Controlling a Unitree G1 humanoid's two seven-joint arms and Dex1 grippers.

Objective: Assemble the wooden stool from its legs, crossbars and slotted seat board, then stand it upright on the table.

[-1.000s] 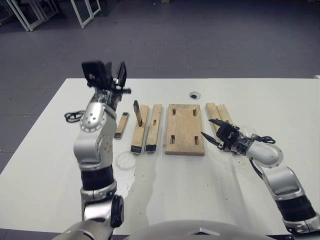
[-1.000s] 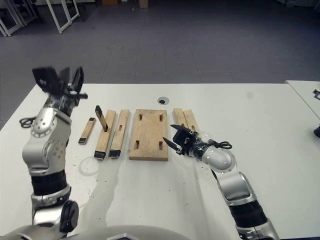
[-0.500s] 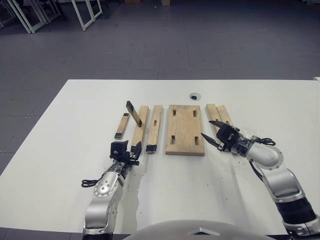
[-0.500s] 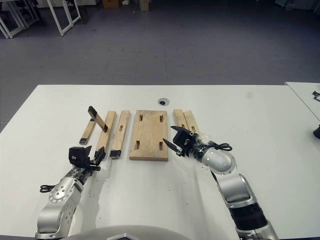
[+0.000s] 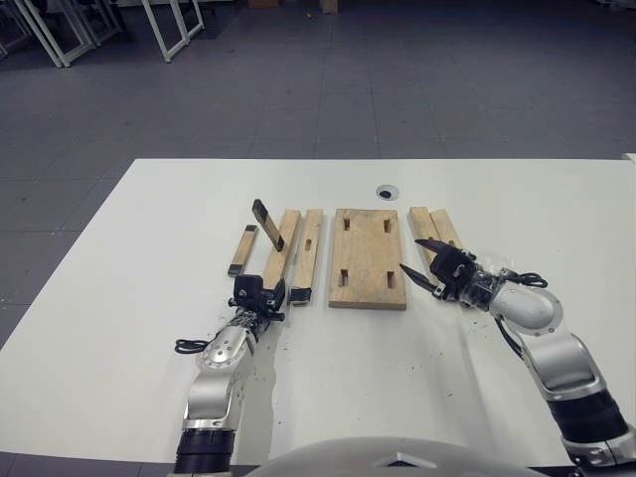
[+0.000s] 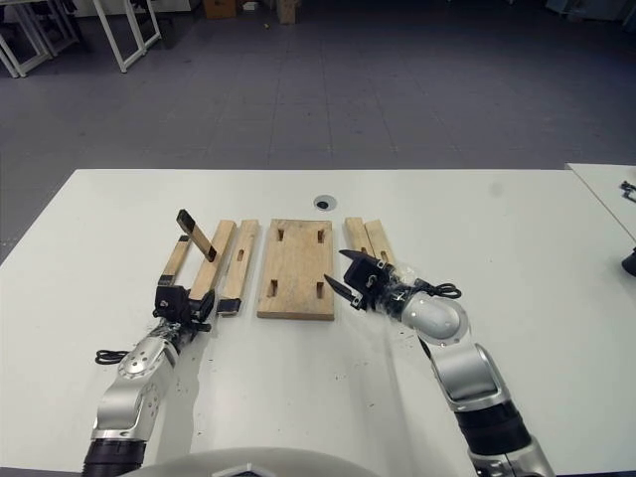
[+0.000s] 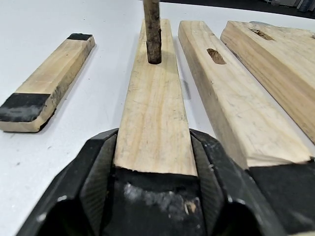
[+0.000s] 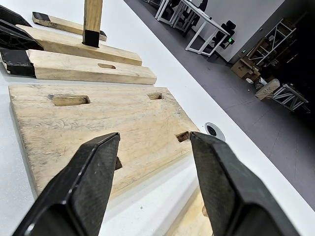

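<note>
A loose crossbar (image 5: 241, 249) is seen lying flat at the left of the table (image 5: 119, 298). Beside it, the near, black-tipped end of a leg (image 5: 279, 246) is clasped by the left gripper (image 5: 263, 295), and a tilted crossbar (image 5: 266, 225) is already seated in its slot. A second leg (image 5: 307, 253) and the seat board (image 5: 368, 256) lie flat. The right gripper (image 5: 410, 254) is held empty, jaws apart, beside the board, with two spare legs (image 5: 434, 229) behind. Frame joining is judged underway; next, the clasped leg must be steadied for the mating leg.

Nothing legible here (no print, no numbers).
</note>
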